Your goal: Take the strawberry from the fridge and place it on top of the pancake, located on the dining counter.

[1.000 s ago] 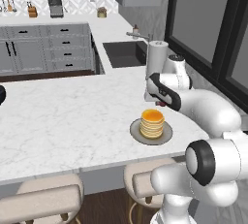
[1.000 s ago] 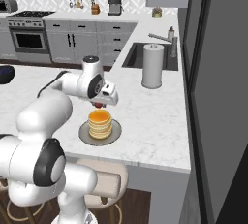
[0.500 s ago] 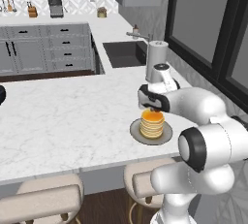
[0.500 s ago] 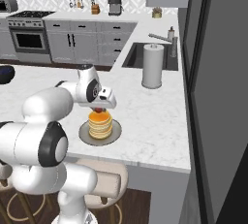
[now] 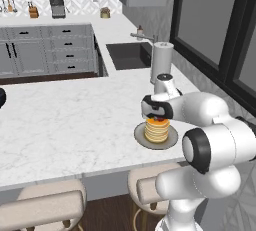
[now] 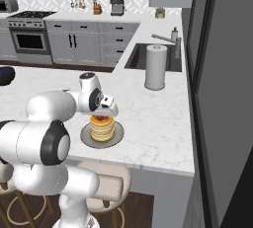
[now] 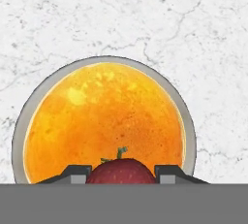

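Strawberry (image 7: pixel 121 171), dark red and rounded with a small green stem, pinched between the end effector (image 7: pixel 121 173) fingers directly above the golden pancake (image 7: pixel 104 121) stack, which sits on a grey plate (image 7: pixel 190 136) on the white marbled worktop (image 5: pixel 65 125).

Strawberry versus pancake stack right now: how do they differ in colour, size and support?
The strawberry is dark red with a green stem; the pancake is golden orange. The strawberry is tiny, while the pancake covers about half the width of its grey plate. The strawberry sits between the end effector fingers; the pancake rests on the plate. Both look round from above.
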{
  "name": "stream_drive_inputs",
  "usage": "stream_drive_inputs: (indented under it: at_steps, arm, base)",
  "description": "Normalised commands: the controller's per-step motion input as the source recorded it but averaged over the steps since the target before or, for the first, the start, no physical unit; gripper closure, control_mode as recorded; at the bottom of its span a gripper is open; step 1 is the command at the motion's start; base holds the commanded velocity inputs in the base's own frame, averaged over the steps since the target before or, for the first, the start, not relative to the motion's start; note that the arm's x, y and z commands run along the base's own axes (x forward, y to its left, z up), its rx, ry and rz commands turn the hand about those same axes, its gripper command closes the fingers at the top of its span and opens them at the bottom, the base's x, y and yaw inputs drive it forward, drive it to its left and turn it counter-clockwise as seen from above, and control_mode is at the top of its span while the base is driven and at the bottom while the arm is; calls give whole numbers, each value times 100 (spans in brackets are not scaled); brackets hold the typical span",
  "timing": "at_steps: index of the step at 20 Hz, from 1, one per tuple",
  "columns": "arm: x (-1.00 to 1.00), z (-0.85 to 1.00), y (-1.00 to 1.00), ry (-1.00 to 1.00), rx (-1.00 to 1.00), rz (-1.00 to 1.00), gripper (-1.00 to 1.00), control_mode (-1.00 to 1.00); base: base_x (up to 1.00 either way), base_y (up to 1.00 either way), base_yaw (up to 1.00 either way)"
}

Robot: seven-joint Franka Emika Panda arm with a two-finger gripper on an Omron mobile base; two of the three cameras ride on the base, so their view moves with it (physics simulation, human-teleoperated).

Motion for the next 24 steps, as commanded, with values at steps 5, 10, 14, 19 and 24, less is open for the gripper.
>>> stream_drive_inputs:
  at_steps: [5,10,14,19,24]
  arm:
    - [0,-21,0,0,0,0,100,-100]
    - [0,-22,0,0,0,0,-100,-100]
    - [0,-11,0,0,0,0,-100,-100]
    - [0,0,0,0,0,0,-100,-100]
    - [0,8,0,-1,-2,0,-100,-100]
  base:
    - [0,0,0]
    - [0,0,0]
    - [0,0,0]
    - [0,0,0]
    - [0,0,0]
